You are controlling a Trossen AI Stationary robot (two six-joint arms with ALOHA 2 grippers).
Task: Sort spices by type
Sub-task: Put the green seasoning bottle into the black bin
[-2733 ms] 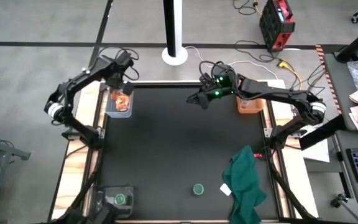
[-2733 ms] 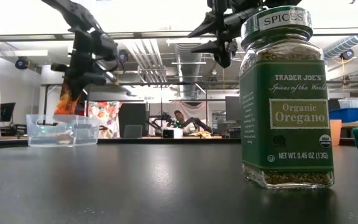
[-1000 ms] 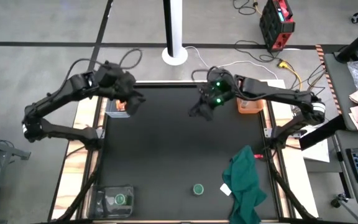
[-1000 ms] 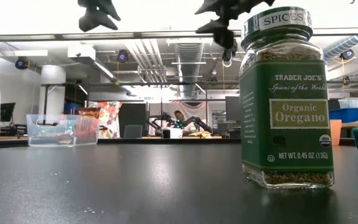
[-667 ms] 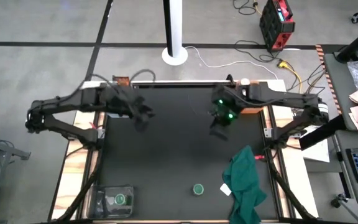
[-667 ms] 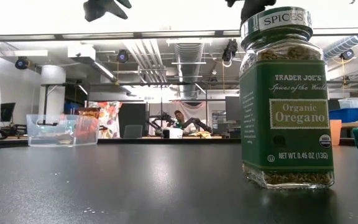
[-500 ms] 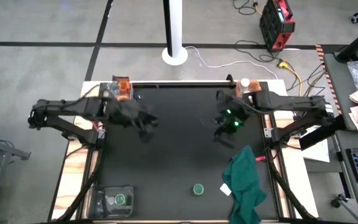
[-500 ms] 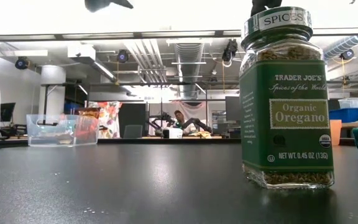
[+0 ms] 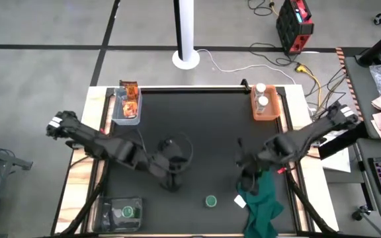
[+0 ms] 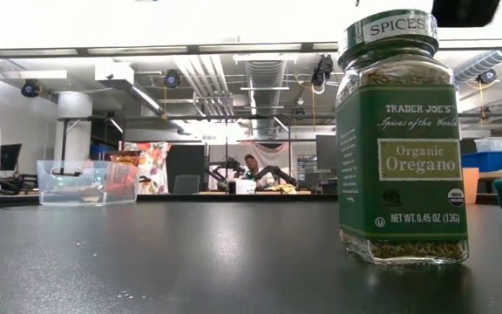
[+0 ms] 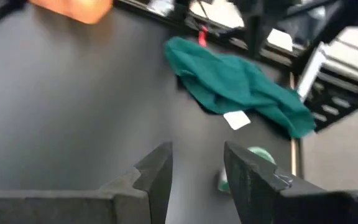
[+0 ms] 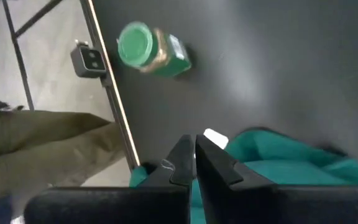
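One green-lidded jar (image 9: 210,200) stands upright on its base on the black table near the near edge; it fills the low view (image 10: 399,139). The second green-lidded jar (image 9: 127,211) sits in a clear bin at the near left corner. Orange foil packets (image 9: 129,106) lie in a clear bin at the far left. Two white-capped clear jars (image 9: 261,96) stand in an orange bin at the far right. My left gripper (image 9: 170,177) hovers open left of the standing jar (image 11: 257,158). My right gripper (image 9: 247,177) is shut, above the table right of that jar (image 12: 151,50).
A dark green cloth (image 9: 263,198) lies crumpled at the near right, close under my right gripper, with a white paper scrap (image 9: 240,200) beside it. The table's middle is bare black surface. Room furniture and a seated person show far behind in the low view.
Both arms have swung from the far side of the table toward the near edge. My left gripper left the far-left packet bin and came to the jar's left. My right gripper crossed from the far middle to the green cloth's edge. An orange foil packet that my left gripper held now lies in the far-left bin.
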